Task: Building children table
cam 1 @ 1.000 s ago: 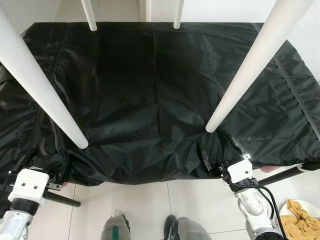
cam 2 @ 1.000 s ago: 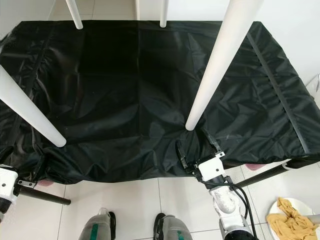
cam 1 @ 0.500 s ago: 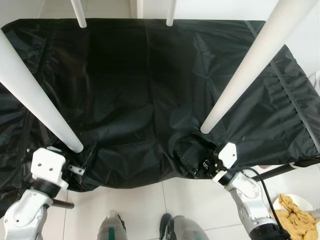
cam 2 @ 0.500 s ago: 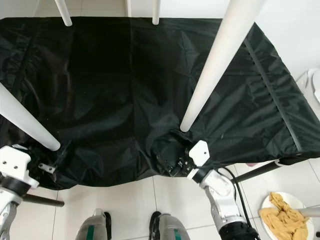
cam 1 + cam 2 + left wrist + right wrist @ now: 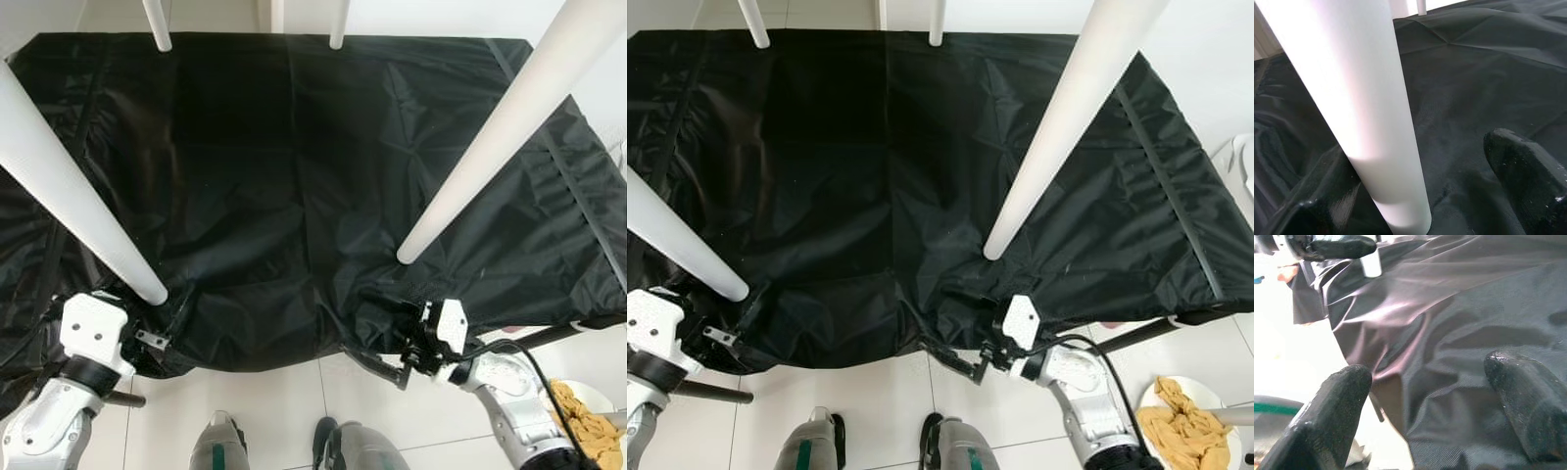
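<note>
Four white table legs stick up out of a black cloth (image 5: 274, 196) that covers the upturned table. My left gripper (image 5: 155, 328) sits at the foot of the near left leg (image 5: 73, 196). In the left wrist view its open fingers (image 5: 1528, 181) stand either side of that leg (image 5: 1366, 112). My right gripper (image 5: 387, 345) is at the cloth's front edge, below the near right leg (image 5: 490, 137). Its fingers (image 5: 1332, 406) are spread open over the creased cloth (image 5: 1449, 357), not pinching it. Two far legs (image 5: 157, 24) rise at the back.
White floor tiles (image 5: 284, 411) lie in front of the cloth, with my feet (image 5: 225, 448) on them. A plate of yellowish stuff (image 5: 588, 421) sits at the front right. Black rods stick out from under the cloth at right (image 5: 549, 338) and left (image 5: 122, 399).
Both grippers shifted at the cloth's front edge. Over the last half second the right one dropped slightly and turned, and the cloth edge beside it shifted. The left stayed by the leg.
</note>
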Motion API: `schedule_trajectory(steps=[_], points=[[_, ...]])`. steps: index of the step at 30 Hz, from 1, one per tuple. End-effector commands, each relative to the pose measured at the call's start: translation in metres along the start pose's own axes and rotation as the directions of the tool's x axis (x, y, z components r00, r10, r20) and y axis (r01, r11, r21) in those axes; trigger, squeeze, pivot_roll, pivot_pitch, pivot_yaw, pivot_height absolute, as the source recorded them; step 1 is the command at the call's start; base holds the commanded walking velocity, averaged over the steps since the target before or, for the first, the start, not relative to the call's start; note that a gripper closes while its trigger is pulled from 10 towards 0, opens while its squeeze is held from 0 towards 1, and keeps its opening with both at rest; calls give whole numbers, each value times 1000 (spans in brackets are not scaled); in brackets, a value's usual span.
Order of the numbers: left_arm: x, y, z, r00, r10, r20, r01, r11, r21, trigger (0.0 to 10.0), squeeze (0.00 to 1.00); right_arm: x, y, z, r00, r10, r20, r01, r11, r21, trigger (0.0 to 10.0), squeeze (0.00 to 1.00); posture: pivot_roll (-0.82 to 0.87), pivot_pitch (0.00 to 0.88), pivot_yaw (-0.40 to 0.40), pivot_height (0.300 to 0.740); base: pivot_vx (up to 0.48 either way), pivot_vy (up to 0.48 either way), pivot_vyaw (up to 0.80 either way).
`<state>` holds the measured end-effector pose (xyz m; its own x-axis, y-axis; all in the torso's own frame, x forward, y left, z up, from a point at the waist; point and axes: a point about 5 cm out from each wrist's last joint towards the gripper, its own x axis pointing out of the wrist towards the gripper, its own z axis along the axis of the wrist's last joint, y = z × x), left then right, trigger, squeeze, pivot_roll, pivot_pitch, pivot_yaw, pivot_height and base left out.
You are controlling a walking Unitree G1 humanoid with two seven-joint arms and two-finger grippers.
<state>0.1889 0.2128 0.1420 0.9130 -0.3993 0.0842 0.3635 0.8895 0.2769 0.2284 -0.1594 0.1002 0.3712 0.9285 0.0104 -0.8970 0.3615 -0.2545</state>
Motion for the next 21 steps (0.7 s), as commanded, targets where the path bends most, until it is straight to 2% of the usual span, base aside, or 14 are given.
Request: schedule_trajectory(steps=[1,4,6,7,10,12,14,18,19,21], points=[[-6,-15,-6,983,-180,-30,180,983,-22,10000,0,-6,3,-7,998,50,-48,-49,998,28,10000,0,192,181,-51,740,0,0,0],[-8,-16,-6,982,-185,-35,184,982,-29,10000,0,-8,3,-9,996,68,-61,-66,997,33,10000,0,192,181,-51,740,0,0,0],[-14,-20,-8,976,-211,-60,210,978,-16,10000,0,-14,9,-13,984,143,-103,-139,989,42,10000,0,193,179,-54,740,0,0,0],[-14,-20,-8,976,-211,-60,210,978,-16,10000,0,-14,9,-13,984,143,-103,-139,989,42,10000,0,193,179,-54,740,0,0,0],[-25,-26,-10,964,-251,-89,253,967,14,10000,0,-23,14,-22,950,257,-176,-251,966,52,10000,0,198,173,-63,740,0,0,0],[-25,-26,-10,964,-251,-89,253,967,14,10000,0,-23,14,-22,950,257,-176,-251,966,52,10000,0,198,173,-63,740,0,0,0],[-24,-21,-13,969,-213,-127,212,977,-24,10000,0,-23,11,-21,944,276,-182,-268,961,66,10000,0,202,173,-67,740,0,0,0],[-23,-19,-15,967,-193,-163,191,981,-30,10000,0,-23,9,-21,941,283,-183,-276,959,66,10000,0,205,174,-69,740,0,0,0],[-23,-15,-16,968,-161,-191,168,986,19,10000,0,-23,8,-22,939,293,-183,-285,956,66,10000,0,207,174,-70,740,0,0,0],[-22,-14,-16,972,-151,-180,158,987,22,10000,0,-22,8,-22,935,300,-187,-294,954,62,10000,0,208,173,-74,740,0,0,0]])
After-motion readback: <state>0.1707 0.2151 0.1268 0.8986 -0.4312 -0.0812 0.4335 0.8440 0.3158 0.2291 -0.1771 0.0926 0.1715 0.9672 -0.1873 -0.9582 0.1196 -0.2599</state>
